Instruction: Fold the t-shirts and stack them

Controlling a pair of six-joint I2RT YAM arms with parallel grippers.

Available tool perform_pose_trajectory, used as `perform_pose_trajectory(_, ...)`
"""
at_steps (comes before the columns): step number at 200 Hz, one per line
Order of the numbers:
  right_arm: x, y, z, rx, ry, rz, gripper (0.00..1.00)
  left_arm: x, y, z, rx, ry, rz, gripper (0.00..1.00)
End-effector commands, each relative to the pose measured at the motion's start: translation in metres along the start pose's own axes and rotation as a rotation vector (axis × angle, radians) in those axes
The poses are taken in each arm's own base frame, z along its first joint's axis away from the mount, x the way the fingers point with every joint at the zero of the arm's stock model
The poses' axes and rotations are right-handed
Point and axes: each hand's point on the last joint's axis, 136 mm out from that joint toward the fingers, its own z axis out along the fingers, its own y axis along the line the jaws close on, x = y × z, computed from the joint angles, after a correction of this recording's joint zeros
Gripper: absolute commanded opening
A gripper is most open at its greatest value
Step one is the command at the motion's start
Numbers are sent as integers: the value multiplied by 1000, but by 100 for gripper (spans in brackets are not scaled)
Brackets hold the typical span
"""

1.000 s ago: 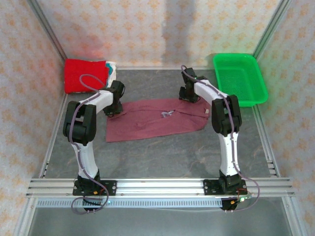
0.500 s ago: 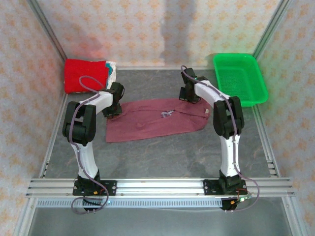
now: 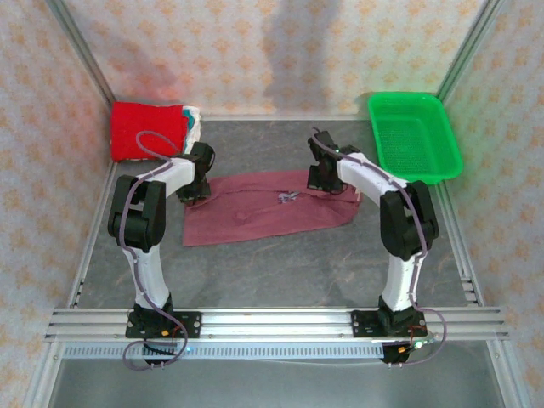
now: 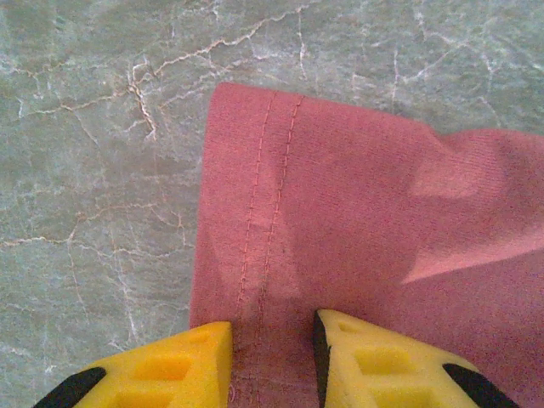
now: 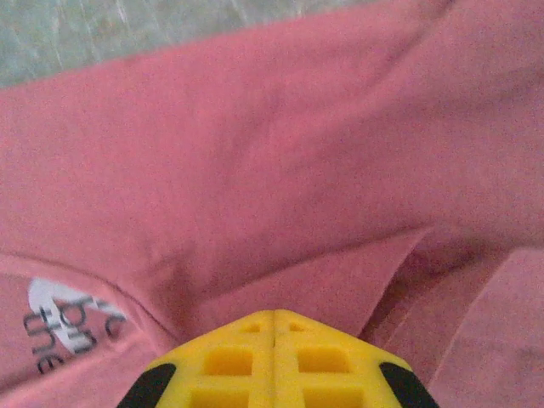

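Overhead and wrist views of the fold. **Writing:** in the right wrist view a white patch on the maroon shirt carries dark letters turned sideways; "the" can be made out, and the rest is cut off. From above the same print is too small to read. **Change:** since a second ago the right gripper has shifted a little left and nearer, onto the shirt's far edge. Its elbow has swung right and nearer, and its jaws have gone from part open to closed. The left arm and the shirt lie as before. **Lie of the shirt:** it is spread flat mid-table between the arms. Its long axis runs left to right, the left end slightly nearer, and a double-stitched hem forms the left edge. **Jaws:** the left gripper stands part open, its yellow tips pressed on the cloth either side of the hem stitching, with no pinch visible. The right gripper's fingers meet with no gap, and creases in the cloth run into their tips. **Surroundings:** a folded red shirt lies in the far left corner, whitish shirts just right of it. A green basket sits far right.
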Motion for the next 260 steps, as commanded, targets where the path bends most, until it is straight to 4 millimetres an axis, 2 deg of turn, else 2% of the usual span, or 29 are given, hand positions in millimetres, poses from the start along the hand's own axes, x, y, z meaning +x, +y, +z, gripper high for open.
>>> perform_pose_trajectory(1,18,-4,-23,46,-32,-10,6,5,14,1,-52,20,-11,31)
perform_pose_trajectory(29,51,-8,-15,71,6,-20,11,4,14,3,-49,22,-21,31)
perform_pose_trajectory(43,67,-5,-4,60,46,-19,21,3,14,4,-45,24,-24,31)
perform_pose_trajectory(63,78,-9,2,81,85,-7,26,3,14,4,-46,29,-25,31)
perform_pose_trajectory(73,76,-10,-1,78,68,1,31,4,14,5,-42,34,-27,31)
perform_pose_trajectory(89,66,-7,-12,38,29,30,31,5,12,7,-9,48,-44,31)
perform_pose_trajectory(114,46,0,-38,-71,-37,88,32,6,15,7,0,66,-53,31)
perform_pose_trajectory(127,32,-4,-52,-82,-96,118,34,8,14,6,13,68,-57,31)
perform_pose_trajectory(141,21,-12,-56,-105,-130,177,35,15,10,6,46,90,-62,28)
perform_pose_trajectory(162,11,-29,-50,-157,-150,301,35,35,5,6,101,143,-84,25)
perform_pose_trajectory(173,7,-43,-45,-153,-169,367,36,53,5,8,112,181,-98,25)
perform_pose_trajectory(176,6,-46,-44,-154,-173,385,36,53,7,1,122,167,-106,25)
perform_pose_trajectory(193,4,-61,-35,-185,-194,486,36,78,17,-8,115,183,-115,25)
perform_pose_trajectory(208,6,-65,-24,-188,-163,502,36,101,23,-17,111,183,-124,24)
perform_pose_trajectory(230,4,-65,-12,-187,-120,491,35,141,17,-29,125,234,-88,22)
perform_pose_trajectory(260,-5,-65,0,-161,-112,456,35,171,1,-69,140,186,-6,21)
